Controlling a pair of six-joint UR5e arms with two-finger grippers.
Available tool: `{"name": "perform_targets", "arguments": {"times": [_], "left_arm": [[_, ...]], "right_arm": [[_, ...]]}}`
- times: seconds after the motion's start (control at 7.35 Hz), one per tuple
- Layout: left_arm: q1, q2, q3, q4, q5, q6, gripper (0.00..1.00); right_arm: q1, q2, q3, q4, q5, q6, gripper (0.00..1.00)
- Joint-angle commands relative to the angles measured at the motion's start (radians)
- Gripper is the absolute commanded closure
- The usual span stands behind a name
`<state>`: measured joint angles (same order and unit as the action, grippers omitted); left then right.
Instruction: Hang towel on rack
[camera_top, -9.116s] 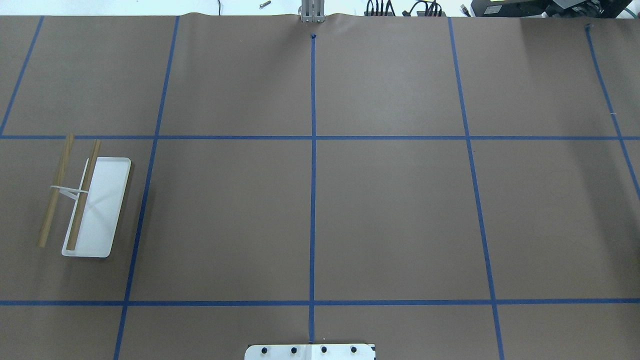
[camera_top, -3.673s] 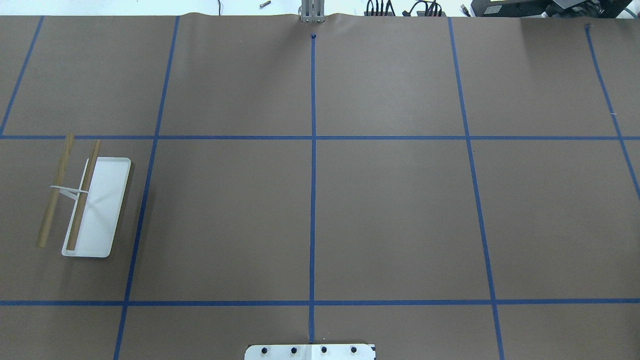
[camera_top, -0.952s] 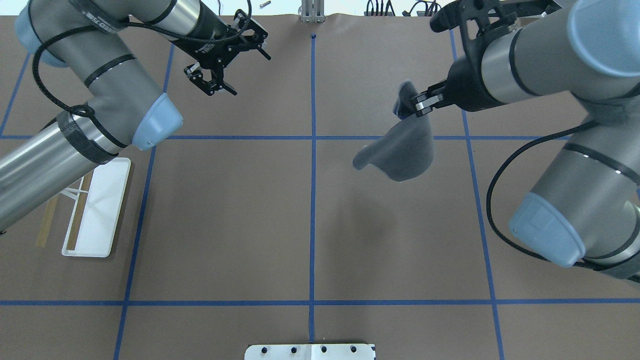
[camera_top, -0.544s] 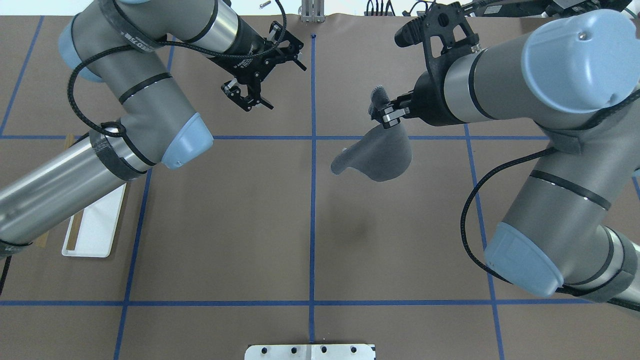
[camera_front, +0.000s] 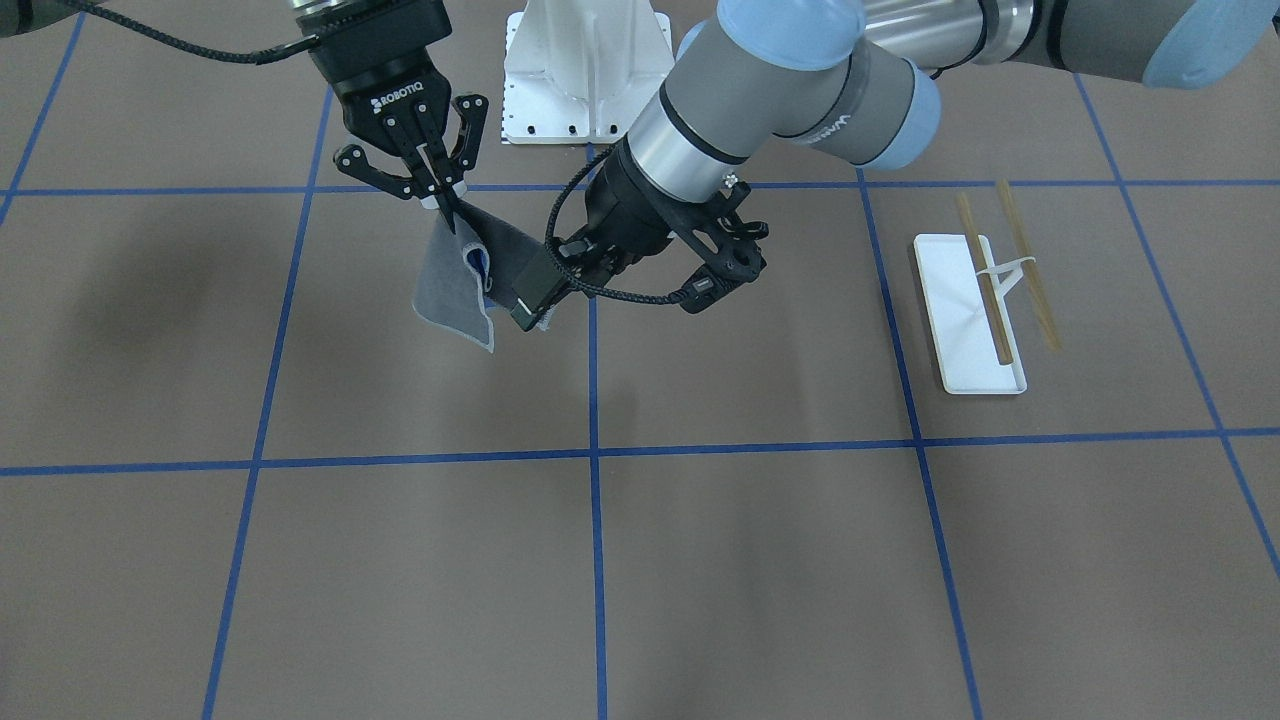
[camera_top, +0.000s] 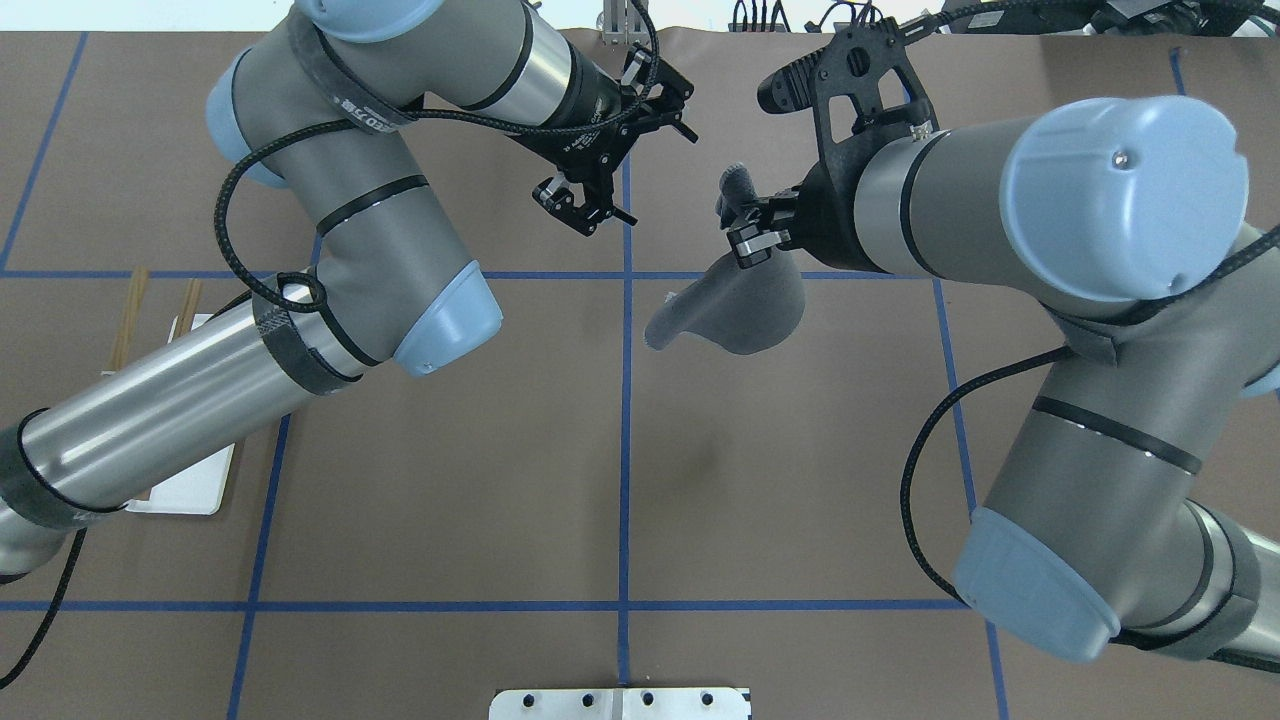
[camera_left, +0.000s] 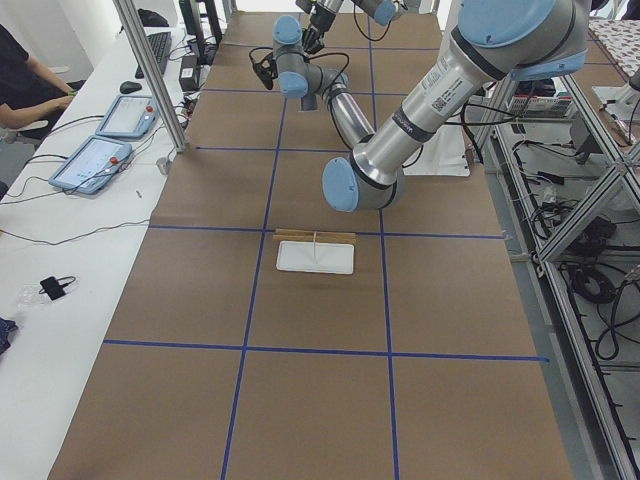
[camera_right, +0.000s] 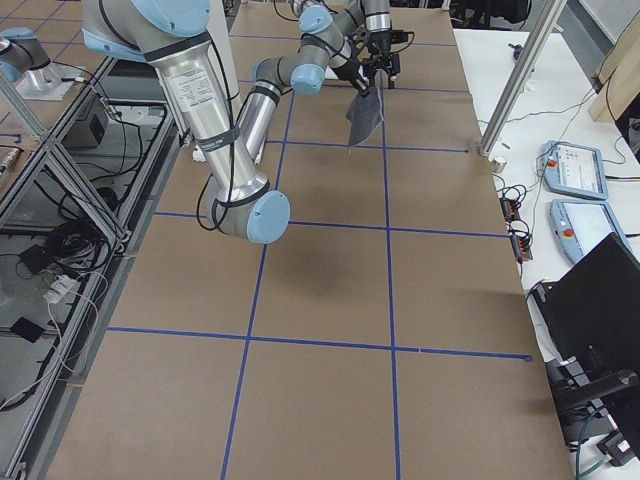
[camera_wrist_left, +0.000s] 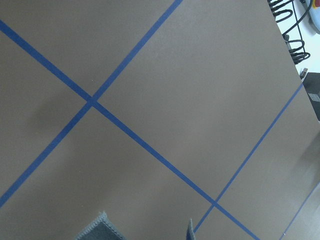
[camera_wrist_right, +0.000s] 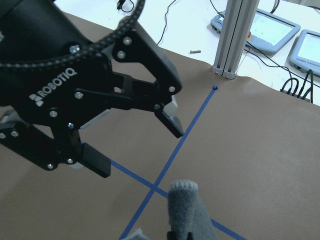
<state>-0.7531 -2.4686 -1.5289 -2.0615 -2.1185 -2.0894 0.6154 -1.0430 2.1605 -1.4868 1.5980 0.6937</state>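
Hand-over step, judging by the poses. Keep the right gripper (camera_top: 745, 238) clamped on the upper corner of the towel (camera_top: 745, 312), hanging clear of the table (camera_top: 450, 480) just right of the blue centre line (camera_top: 625, 450). Bring the left gripper (camera_top: 585, 208), spread wide open and near the cloth, onto a free upper edge beside that pinch. Close only after straddling the cloth, then let go on the right. Afterwards carry left to the rack (camera_front: 955, 330), standing bare and well apart at the table's left side. Against half a second ago: left gripper closer to the centre line and towel, towel shifted slightly left, more of the rack hidden under the left arm (camera_top: 180, 400).
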Motion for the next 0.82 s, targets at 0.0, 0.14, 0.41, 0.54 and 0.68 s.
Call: {"name": "perform_targets", "arguments": {"times": [0.0, 0.14, 0.41, 0.54, 0.68], "left_arm": [[0.003, -0.007, 0.038, -0.087, 0.008, -0.014, 0.08], [0.011, -0.009, 0.039, -0.094, 0.012, -0.029, 0.07], [0.040, -0.030, 0.042, -0.091, 0.012, -0.050, 0.08], [0.046, -0.035, 0.044, -0.091, 0.014, -0.050, 0.08], [0.047, -0.046, 0.046, -0.088, 0.028, -0.052, 0.11]], "right_arm": [[-0.034, -0.002, 0.031, -0.001, -0.064, 0.003, 1.00], [-0.036, 0.001, 0.032, -0.001, -0.070, 0.003, 1.00], [-0.036, 0.001, 0.032, 0.000, -0.082, 0.003, 1.00], [-0.037, 0.001, 0.032, 0.000, -0.084, 0.003, 1.00], [-0.040, 0.001, 0.030, 0.000, -0.087, 0.003, 1.00]]}}
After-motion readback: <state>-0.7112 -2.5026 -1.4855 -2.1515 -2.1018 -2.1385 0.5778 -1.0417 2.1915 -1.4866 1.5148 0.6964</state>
